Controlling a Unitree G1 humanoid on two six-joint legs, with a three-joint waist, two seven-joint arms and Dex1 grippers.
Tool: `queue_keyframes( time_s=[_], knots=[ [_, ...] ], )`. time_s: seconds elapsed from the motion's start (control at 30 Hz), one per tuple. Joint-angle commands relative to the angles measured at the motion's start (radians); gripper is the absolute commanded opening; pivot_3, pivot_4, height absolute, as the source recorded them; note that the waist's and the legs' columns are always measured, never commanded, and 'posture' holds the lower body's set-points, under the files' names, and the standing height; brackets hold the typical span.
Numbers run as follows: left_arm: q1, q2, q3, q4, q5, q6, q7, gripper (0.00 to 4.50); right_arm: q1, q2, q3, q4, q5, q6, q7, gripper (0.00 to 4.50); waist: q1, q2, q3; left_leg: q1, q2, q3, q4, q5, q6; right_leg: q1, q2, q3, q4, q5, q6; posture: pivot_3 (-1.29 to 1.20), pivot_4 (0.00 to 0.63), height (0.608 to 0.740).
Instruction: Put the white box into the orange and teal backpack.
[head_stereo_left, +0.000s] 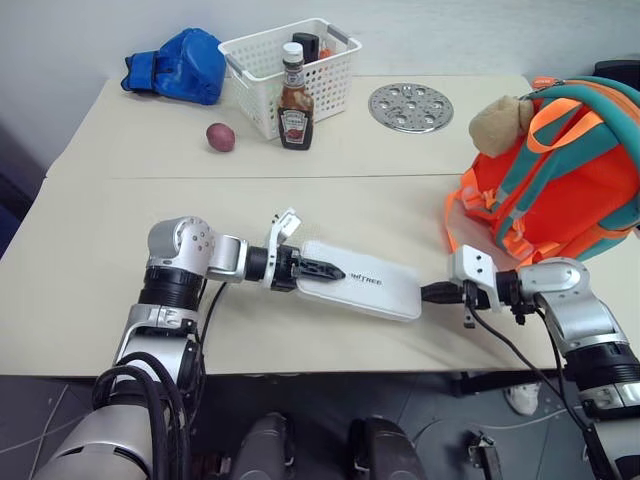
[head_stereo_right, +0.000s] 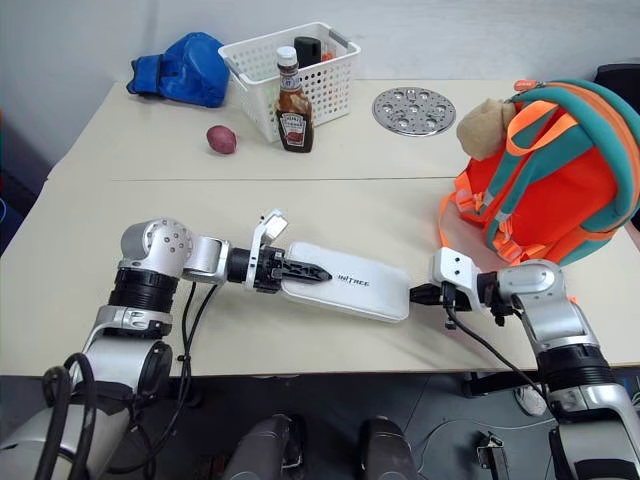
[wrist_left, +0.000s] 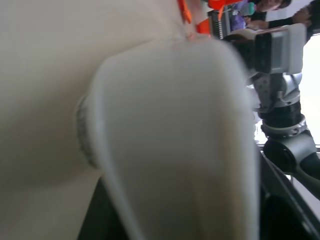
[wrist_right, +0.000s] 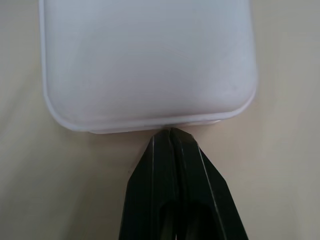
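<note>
L gripper (head_stereo_left: 322, 269) clamps white box (head_stereo_left: 365, 283), beige table (head_stereo_left: 150, 200).

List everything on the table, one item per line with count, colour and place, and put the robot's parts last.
box: 1, white, front middle of the table, between the two hands
backpack: 1, orange and teal, right side, with a tan plush toy at its top
basket: 1, white lattice, back middle
ketchup bottle: 1, dark with white cap, in front of the basket
potato: 1, reddish, left of the bottle
blue bundle: 1, back left corner
perforated disc: 1, silver, back, right of the basket
table: 1, beige
left hand: 1, black fingers, closed on the box's left end
right hand: 1, black fingers, shut, tips against the box's right end
</note>
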Motion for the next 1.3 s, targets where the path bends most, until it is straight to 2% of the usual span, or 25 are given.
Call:
queue_keyframes(
  time_s=[0.03, 0.1, 0.2, 0.3, 0.4, 0.53, 0.6, 0.67, 0.73, 0.87, 1.0, 1.2, 1.3],
  knots=[
    [-0.006, 0.009, 0.027, -0.051, 0.0, 0.005, -0.002, 1.19, 0.037, 0.002, -0.022, -0.071, 0.025, 0.032, -0.025, 0.0, 0.0, 0.0, 0.0, 0.0, 0.0, 0.0, 0.0, 0.0, 0.0, 0.0, 0.0, 0.0, 0.0, 0.0, 0.0, 0.0, 0.15, 0.74],
    [0.015, 0.023, 0.054, -0.094, -0.012, 0.004, -0.003, 1.19, 0.074, -0.003, -0.052, -0.133, 0.046, 0.077, -0.066, 0.0, 0.0, 0.0, 0.0, 0.0, 0.0, 0.0, 0.0, 0.0, 0.0, 0.0, 0.0, 0.0, 0.0, 0.0, 0.0, 0.0, 0.15, 0.74],
    [0.092, 0.079, 0.109, -0.267, -0.047, -0.069, -0.037, 1.19, 0.16, 0.028, -0.189, -0.266, 0.156, 0.22, -0.205, 0.0, -0.006, 0.0, 0.0, 0.0, 0.001, 0.0, -0.001, 0.0, -0.001, -0.001, 0.0, 0.001, 0.0, 0.0, 0.0, 0.0, 0.15, 0.74],
    [0.161, 0.128, 0.211, -0.428, -0.123, -0.05, -0.052, 1.19, 0.275, 0.032, -0.363, -0.412, 0.278, 0.398, -0.323, 0.6, -0.002, 0.0, 0.0, -0.001, 0.001, 0.0, -0.003, 0.0, -0.002, -0.003, 0.0, 0.0, 0.001, 0.0, 0.0, 0.0, 0.15, 0.74],
    [0.213, 0.145, 0.313, -0.525, -0.176, -0.053, -0.034, 1.19, 0.372, 0.028, -0.507, -0.543, 0.384, 0.533, -0.4, 1.66, 0.004, 0.0, 0.0, -0.001, 0.001, -0.002, -0.003, 0.0, -0.002, -0.001, 0.0, 0.0, -0.001, 0.0, -0.001, 0.0, 0.15, 0.74],
    [0.292, 0.146, 0.471, -0.646, -0.194, -0.127, 0.047, 1.19, 0.402, 0.068, -0.738, -0.629, 0.528, 0.709, -0.609, 3.0, 0.004, 0.0, 0.0, -0.001, -0.001, -0.002, -0.005, 0.0, 0.0, 0.0, -0.001, 0.001, -0.004, 0.0, -0.001, 0.0, 0.15, 0.74],
    [0.315, 0.122, 0.513, -0.69, -0.2, -0.157, 0.099, 1.19, 0.372, 0.084, -0.771, -0.621, 0.558, 0.737, -0.679, 3.76, 0.004, 0.0, 0.0, -0.001, -0.001, -0.002, -0.005, 0.0, 0.0, 0.0, -0.001, 0.001, -0.004, 0.0, -0.001, 0.0, 0.15, 0.74],
    [0.344, 0.085, 0.519, -0.755, -0.16, -0.269, 0.148, 1.19, 0.333, 0.091, -0.768, -0.602, 0.563, 0.741, -0.724, 4.43, 0.002, 0.0, 0.0, -0.001, -0.001, -0.002, -0.005, 0.0, 0.0, 0.0, -0.001, 0.001, -0.004, 0.0, -0.001, 0.0, 0.15, 0.74],
    [0.375, 0.065, 0.513, -0.806, -0.134, -0.36, 0.172, 1.19, 0.284, 0.097, -0.746, -0.57, 0.549, 0.73, -0.762, 4.48, 0.0, 0.0, 0.0, -0.001, -0.001, -0.001, -0.006, 0.0, -0.001, 0.0, -0.001, 0.001, -0.004, 0.0, -0.001, 0.0, 0.15, 0.74],
    [0.394, 0.056, 0.507, -0.847, -0.189, -0.411, 0.181, 1.19, 0.159, 0.115, -0.659, -0.468, 0.496, 0.698, -0.819, 4.48, -0.001, 0.0, 0.0, -0.001, 0.0, 0.0, -0.007, 0.0, 0.0, -0.002, 0.0, 0.001, -0.003, 0.0, -0.001, 0.0, 0.15, 0.74],
    [0.373, 0.065, 0.502, -0.838, -0.225, -0.443, 0.203, 1.19, 0.017, 0.157, -0.547, -0.332, 0.443, 0.636, -0.818, 4.48, -0.002, 0.0, 0.0, -0.001, 0.0, 0.001, -0.007, 0.0, 0.0, -0.002, 0.0, 0.001, -0.003, 0.0, -0.001, 0.0, 0.15, 0.74],
    [0.383, 0.096, 0.488, -0.824, -0.261, -0.466, 0.225, 1.19, -0.162, 0.23, -0.492, -0.094, 0.362, 0.493, -0.85, 4.48, -0.003, 0.0, 0.0, -0.001, 0.0, 0.001, -0.007, 0.0, 0.0, -0.003, 0.0, 0.001, -0.003, 0.0, -0.001, 0.0, 0.15, 0.74],
    [0.401, 0.107, 0.48, -0.836, -0.266, -0.477, 0.247, 1.19, -0.222, 0.256, -0.491, -0.007, 0.356, 0.422, -0.834, 3.87, -0.003, 0.0, 0.0, -0.001, 0.0, 0.001, -0.007, 0.001, 0.0, -0.002, 0.001, 0.001, -0.003, 0.0, -0.001, 0.0, 0.15, 0.74]
  ],
)
